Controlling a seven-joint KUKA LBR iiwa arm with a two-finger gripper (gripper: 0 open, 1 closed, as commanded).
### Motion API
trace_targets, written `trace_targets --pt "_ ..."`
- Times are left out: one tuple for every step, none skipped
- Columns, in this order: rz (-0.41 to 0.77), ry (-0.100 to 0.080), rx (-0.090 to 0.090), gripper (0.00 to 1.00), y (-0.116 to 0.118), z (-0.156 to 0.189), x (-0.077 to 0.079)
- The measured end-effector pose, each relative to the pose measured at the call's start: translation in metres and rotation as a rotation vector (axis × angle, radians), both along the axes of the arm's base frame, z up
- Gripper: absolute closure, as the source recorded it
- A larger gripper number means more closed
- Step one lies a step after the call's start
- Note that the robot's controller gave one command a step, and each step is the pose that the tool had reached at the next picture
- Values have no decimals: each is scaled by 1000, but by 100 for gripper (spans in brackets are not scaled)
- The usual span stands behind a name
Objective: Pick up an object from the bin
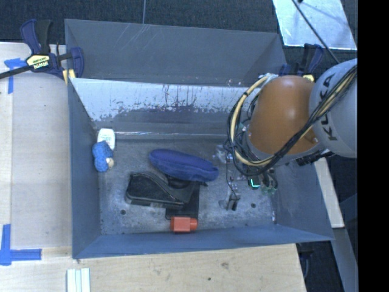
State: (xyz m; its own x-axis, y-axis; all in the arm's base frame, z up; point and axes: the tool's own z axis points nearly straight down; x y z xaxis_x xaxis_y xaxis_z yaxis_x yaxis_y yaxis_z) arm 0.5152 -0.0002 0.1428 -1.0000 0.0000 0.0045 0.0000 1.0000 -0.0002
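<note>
The tool (233, 201), open or closed I cannot tell, sits right of the blue oblong pouch (182, 164).

Inside the bin (82, 181), by the left wall, a small toy figure (103, 151); toward the middle, an oblong pouch (182, 165), with a flat case (152, 190) touching it just in front and slightly left. In front of the case's right end, close to the near wall, a small block (183, 224). To the right of pouch and case, well apart from the toy figure, the claw (232, 202) down over bare bin floor.
</note>
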Motion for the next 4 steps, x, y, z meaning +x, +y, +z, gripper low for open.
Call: trace_targets --pt "167 -12 -1 0 31 -72 34" --pt "-51 -6 0 0 42 -73 77" --pt "-51 -8 0 100 42 -72 77" --pt "-15 -18 1 100 40 110 82"
